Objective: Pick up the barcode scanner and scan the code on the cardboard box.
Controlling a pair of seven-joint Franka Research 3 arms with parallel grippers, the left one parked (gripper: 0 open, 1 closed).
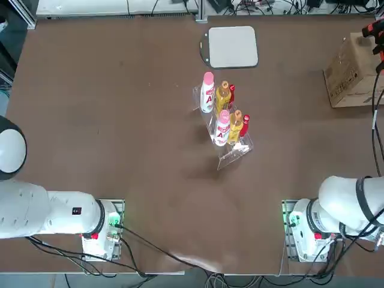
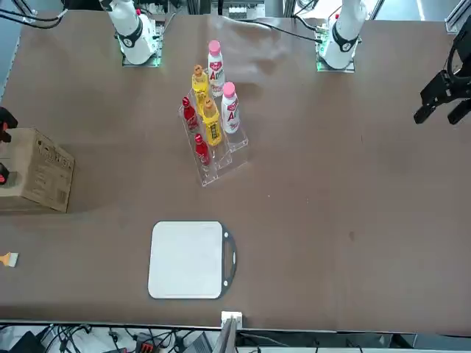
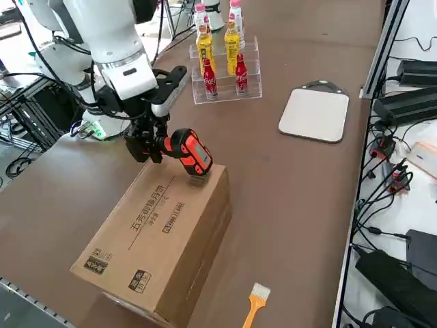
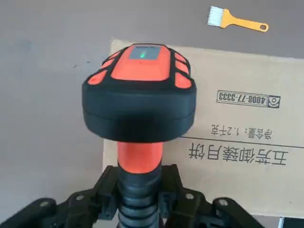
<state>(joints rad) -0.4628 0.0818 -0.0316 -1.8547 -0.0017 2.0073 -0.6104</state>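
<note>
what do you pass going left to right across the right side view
right gripper → barcode scanner → rack of bottles → grey pad

The right arm reaches far out to the robot's own right side, over the edge area of the table. Its white links bend down from the shoulder, and the wrist points downward and a little forward. The right gripper (image 3: 151, 145) hangs low under the wrist, black, with a cable running along the arm. Its two fingers (image 4: 107, 190) are closed around the handle of the barcode scanner (image 3: 188, 152), one at each side. The grip is near the upper end of the handle, and the scanner's head sticks out beyond the fingertips.
</note>
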